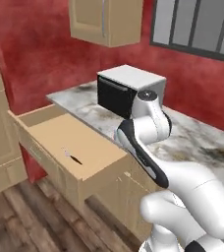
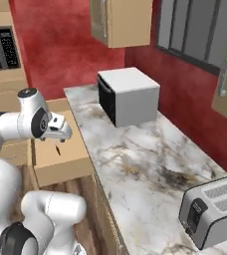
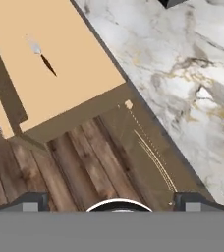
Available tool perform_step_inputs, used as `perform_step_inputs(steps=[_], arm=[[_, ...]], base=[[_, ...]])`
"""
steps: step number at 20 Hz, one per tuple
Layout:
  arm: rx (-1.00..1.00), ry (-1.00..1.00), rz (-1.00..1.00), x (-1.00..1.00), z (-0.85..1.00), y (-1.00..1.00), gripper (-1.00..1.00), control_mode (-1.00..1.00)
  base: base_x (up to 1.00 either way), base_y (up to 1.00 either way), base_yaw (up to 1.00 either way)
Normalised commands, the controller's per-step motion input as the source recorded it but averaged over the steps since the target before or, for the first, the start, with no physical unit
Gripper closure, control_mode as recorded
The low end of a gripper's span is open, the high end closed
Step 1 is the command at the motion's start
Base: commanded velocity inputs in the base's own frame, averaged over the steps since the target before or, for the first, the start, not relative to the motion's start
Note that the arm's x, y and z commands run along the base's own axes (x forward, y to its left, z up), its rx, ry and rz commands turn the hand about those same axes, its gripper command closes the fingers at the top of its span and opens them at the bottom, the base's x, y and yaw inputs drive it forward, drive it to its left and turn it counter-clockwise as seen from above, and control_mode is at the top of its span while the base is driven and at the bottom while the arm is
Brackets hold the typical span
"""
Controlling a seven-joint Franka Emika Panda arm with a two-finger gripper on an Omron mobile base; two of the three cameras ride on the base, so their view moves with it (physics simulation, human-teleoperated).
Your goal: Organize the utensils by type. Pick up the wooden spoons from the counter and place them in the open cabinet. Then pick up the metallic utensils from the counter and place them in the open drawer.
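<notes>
Our gripper (image 3: 112, 199) is wide open and holds nothing, touching nothing. It hangs over the wood floor (image 3: 60, 167) beside the open drawer (image 3: 79, 64). A small dark-handled knife (image 3: 45, 60) lies inside the drawer.

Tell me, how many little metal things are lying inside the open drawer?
1: a small dark-handled utensil lies on the open drawer's flat bottom, near the middle. The arm covers part of the drawer in the base views, so others may be hidden.
</notes>
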Motion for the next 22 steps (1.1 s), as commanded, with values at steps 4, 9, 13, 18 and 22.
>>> perform_step_inputs(steps=[4,9,13,18,22], arm=[[0.0,0.0,0.0,0.0,0.0,0.0,-1.0,1.0],[0.0,0.0,0.0,0.0,0.0,0.0,-1.0,1.0],[0.0,0.0,0.0,0.0,0.0,0.0,-1.0,1.0],[0.0,0.0,0.0,0.0,0.0,0.0,-1.0,1.0],[0.0,0.0,0.0,0.0,0.0,0.0,-1.0,1.0]], base=[[-0.11,0.0,-0.97],[-0.17,0.0,-0.9],[-0.25,-0.06,-0.77],[-0.26,-0.31,-0.62],[-0.22,-0.66,-0.44]])
